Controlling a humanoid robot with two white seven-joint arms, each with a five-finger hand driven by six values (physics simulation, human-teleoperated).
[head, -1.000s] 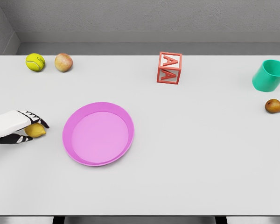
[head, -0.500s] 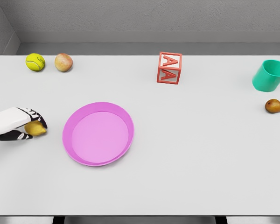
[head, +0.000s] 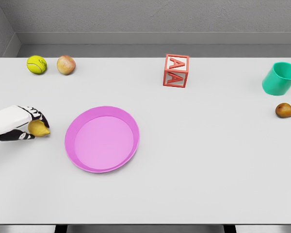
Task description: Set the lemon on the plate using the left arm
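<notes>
The yellow lemon [head: 39, 128] sits at the table's left edge, wrapped by the curled fingers of my left hand [head: 30, 127], whose white arm enters from the left. It appears slightly above the table surface. The pink plate [head: 82, 158] lies flat to the right of the hand, a short gap away. The right arm is out of view.
A tennis ball [head: 36, 64] and an apple [head: 66, 64] rest at the back left. A red letter block [head: 176, 71] stands at the back centre. A green cup [head: 280, 78] and a brown pear [head: 286, 110] are at the far right.
My left hand's fingers have closed around the lemon, and hand and lemon have risen slightly.
</notes>
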